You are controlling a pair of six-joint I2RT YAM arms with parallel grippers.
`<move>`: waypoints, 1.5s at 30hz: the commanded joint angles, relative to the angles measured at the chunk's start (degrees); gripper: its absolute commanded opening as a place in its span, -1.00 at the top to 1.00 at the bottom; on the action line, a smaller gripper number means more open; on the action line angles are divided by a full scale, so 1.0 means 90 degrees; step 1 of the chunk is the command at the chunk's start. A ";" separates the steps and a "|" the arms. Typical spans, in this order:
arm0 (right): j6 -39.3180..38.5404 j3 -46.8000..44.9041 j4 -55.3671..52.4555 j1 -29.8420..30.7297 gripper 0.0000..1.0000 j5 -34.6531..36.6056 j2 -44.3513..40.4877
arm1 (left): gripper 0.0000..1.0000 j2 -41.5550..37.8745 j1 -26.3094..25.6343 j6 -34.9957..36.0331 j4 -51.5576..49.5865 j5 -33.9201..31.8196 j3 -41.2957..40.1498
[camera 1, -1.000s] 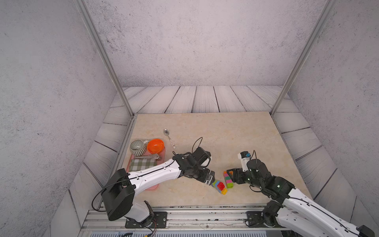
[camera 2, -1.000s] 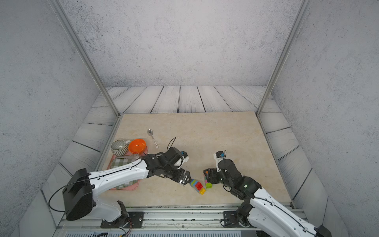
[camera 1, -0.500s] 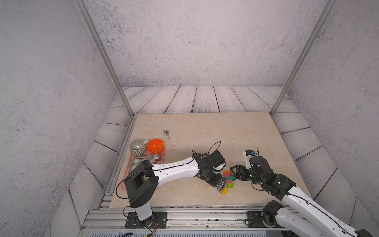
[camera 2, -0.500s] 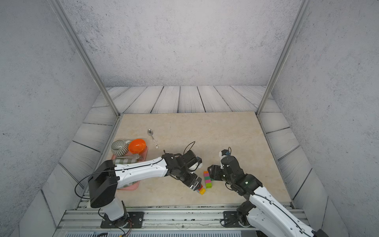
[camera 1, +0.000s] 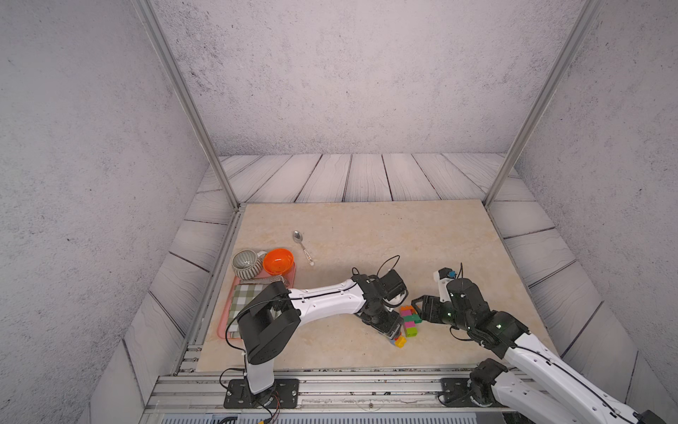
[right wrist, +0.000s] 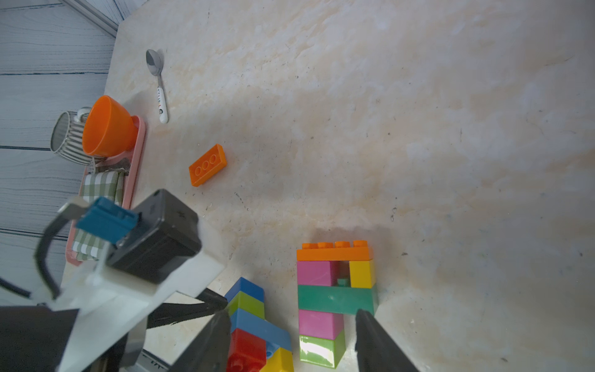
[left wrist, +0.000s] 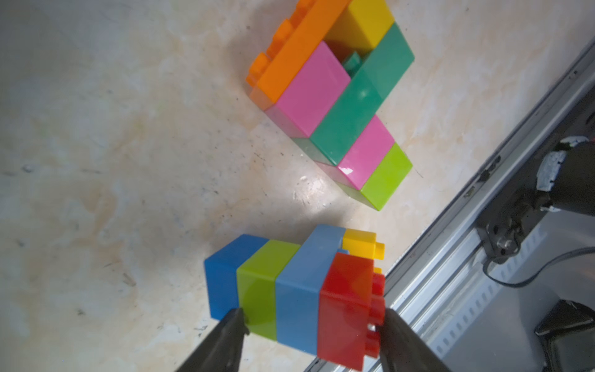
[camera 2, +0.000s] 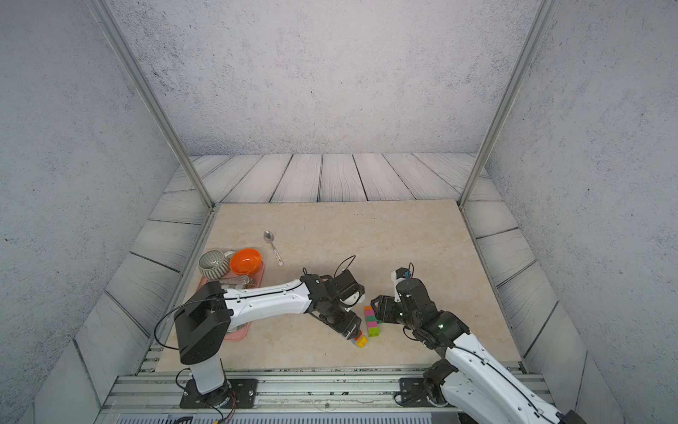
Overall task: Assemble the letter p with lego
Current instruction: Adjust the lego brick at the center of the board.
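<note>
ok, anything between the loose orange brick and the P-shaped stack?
Nothing. In the right wrist view, the loose orange brick and the P-shaped stack lie apart, with only bare tabletop between them.

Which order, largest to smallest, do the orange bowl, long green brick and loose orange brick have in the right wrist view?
1. orange bowl
2. long green brick, but nearer the camera
3. loose orange brick
</note>
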 commanded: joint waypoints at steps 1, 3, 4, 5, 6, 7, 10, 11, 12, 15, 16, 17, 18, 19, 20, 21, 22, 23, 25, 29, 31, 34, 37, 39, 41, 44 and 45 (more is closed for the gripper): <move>0.0001 -0.0055 -0.0010 -0.0038 -0.29 -0.0090 -0.0033 | -0.23 0.0110 0.0109 -0.0044 0.0107 0.0106 -0.0001; -0.0006 -0.0059 -0.0018 -0.0045 -0.29 -0.0103 -0.0035 | -0.14 0.0074 0.0182 -0.0116 0.0248 0.0221 -0.0132; -0.0009 -0.0049 -0.0018 -0.0048 -0.29 -0.0119 -0.0035 | -0.12 0.0043 0.0229 -0.0156 0.0364 0.0314 -0.0230; -0.0010 -0.0044 -0.0019 -0.0048 -0.29 -0.0129 -0.0027 | -0.11 0.0004 0.0289 -0.0204 0.0462 0.0390 -0.0325; -0.0018 -0.0045 -0.0015 -0.0043 -0.29 -0.0121 -0.0025 | -0.09 -0.0043 0.0348 -0.0257 0.0586 0.0477 -0.0429; -0.0019 -0.0044 -0.0010 -0.0057 -0.29 -0.0147 -0.0014 | -0.07 -0.0102 0.0405 -0.0307 0.0718 0.0581 -0.0536; -0.0027 -0.0036 0.0000 -0.0057 -0.29 -0.0178 0.0004 | -0.05 -0.0241 0.0567 -0.0435 0.1017 0.0771 -0.0847; -0.0029 -0.0027 0.0008 -0.0053 -0.29 -0.0195 0.0004 | -0.05 -0.0277 0.0623 -0.0476 0.1101 0.0818 -0.0932; -0.0023 -0.0025 0.0010 -0.0062 -0.28 -0.0207 0.0014 | -0.04 -0.0319 0.0676 -0.0512 0.1187 0.0853 -0.1036; -0.0024 -0.0005 0.0019 -0.0070 -0.28 -0.0236 0.0051 | -0.03 -0.0433 0.0853 -0.0648 0.1468 0.0994 -0.1327; -0.0028 0.0004 0.0020 -0.0071 -0.28 -0.0247 0.0062 | -0.02 -0.0466 0.0913 -0.0697 0.1570 0.1034 -0.1429; -0.0020 0.0014 0.0012 -0.0072 -0.28 -0.0242 0.0072 | -0.02 -0.0501 0.0964 -0.0740 0.1649 0.1068 -0.1509; -0.0028 0.0024 0.0010 -0.0067 -0.28 -0.0250 0.0082 | -0.02 -0.0533 0.1030 -0.0786 0.1732 0.1107 -0.1604; -0.0022 0.0031 0.0019 -0.0071 -0.29 -0.0272 0.0090 | -0.02 -0.0564 0.1090 -0.0829 0.1811 0.1129 -0.1685; -0.0029 0.0041 0.0019 -0.0069 -0.28 -0.0268 0.0100 | -0.01 -0.0598 0.1142 -0.0865 0.1872 0.1156 -0.1771; -0.0023 0.0062 0.0001 -0.0076 -0.28 -0.0266 0.0116 | -0.01 -0.0629 0.1205 -0.0908 0.1971 0.1209 -0.1859; -0.0022 0.0081 0.0004 -0.0072 -0.28 -0.0274 0.0121 | -0.01 -0.0665 0.1261 -0.0956 0.2089 0.1271 -0.1953; -0.0024 0.0091 0.0000 -0.0069 -0.28 -0.0278 0.0123 | -0.01 -0.0698 0.1311 -0.0998 0.2172 0.1306 -0.2024; -0.0039 0.0129 -0.0019 -0.0071 -0.28 -0.0285 0.0168 | -0.01 -0.0766 0.1413 -0.1069 0.2297 0.1328 -0.2175; -0.0039 0.0166 0.0010 -0.0068 -0.28 -0.0334 0.0236 | -0.01 -0.0907 0.1550 -0.1185 0.2461 0.1320 -0.2449; -0.0039 0.0181 0.0029 -0.0070 -0.28 -0.0373 0.0256 | -0.01 -0.1012 0.1643 -0.1250 0.2544 0.1307 -0.2611; -0.0039 0.0218 0.0046 -0.0070 -0.28 -0.0401 0.0286 | -0.01 -0.1166 0.1780 -0.1323 0.2652 0.1310 -0.2802; -0.0039 0.0229 0.0057 -0.0077 -0.28 -0.0431 0.0315 | -0.01 -0.1284 0.1893 -0.1434 0.2790 0.1331 -0.2969; -0.0022 0.0228 0.0073 -0.0064 -0.28 -0.0451 0.0317 | 0.00 -0.1337 0.1961 -0.1508 0.2931 0.1375 -0.3095; -0.0029 0.0239 0.0069 -0.0068 -0.28 -0.0468 0.0317 | 0.00 -0.1376 0.2000 -0.1566 0.3022 0.1392 -0.3194; -0.0027 0.0248 0.0069 -0.0073 -0.28 -0.0486 0.0343 | 0.01 -0.1450 0.2075 -0.1690 0.3182 0.1377 -0.3372; -0.0024 0.0256 0.0077 -0.0074 -0.28 -0.0501 0.0347 | 0.01 -0.1482 0.2090 -0.1719 0.3226 0.1381 -0.3437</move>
